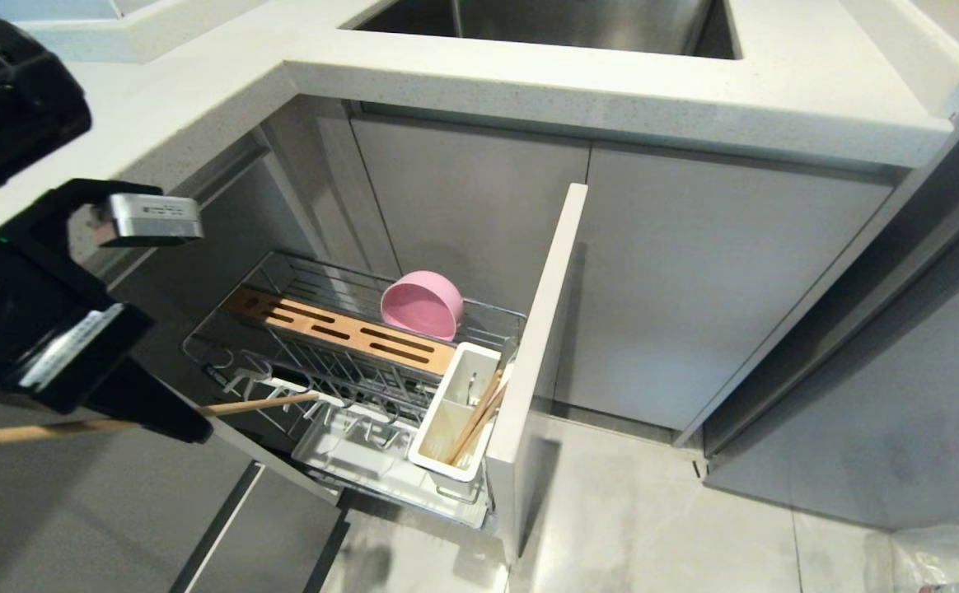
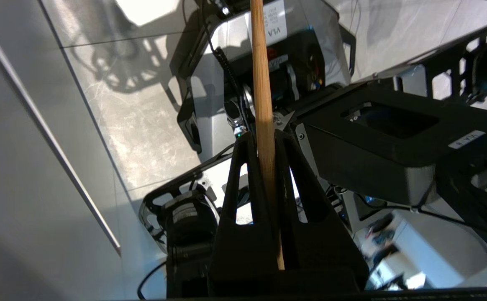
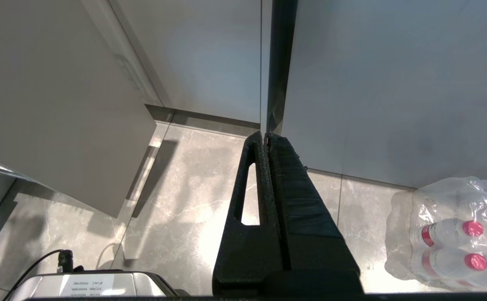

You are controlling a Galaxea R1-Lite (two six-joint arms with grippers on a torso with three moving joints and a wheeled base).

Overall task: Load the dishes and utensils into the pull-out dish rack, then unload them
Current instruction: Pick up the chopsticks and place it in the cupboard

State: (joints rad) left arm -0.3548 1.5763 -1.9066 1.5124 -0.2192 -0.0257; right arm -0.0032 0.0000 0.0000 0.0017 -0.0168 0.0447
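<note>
At far left our left claw (image 1: 191, 428) pinches one chopstick (image 1: 257, 404) level beside the pull-out dish rack (image 1: 348, 362), which holds the pink bowl (image 1: 422, 305) and, in its caddy (image 1: 456, 412), other chopsticks (image 1: 475, 420); our right claw (image 3: 267, 136) sits pressed together.

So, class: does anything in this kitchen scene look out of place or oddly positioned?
Yes. The left gripper holds one wooden chopstick level outside the pull-out dish rack, while other chopsticks lean in the white caddy. The pink bowl also rests tilted on its side.
</note>
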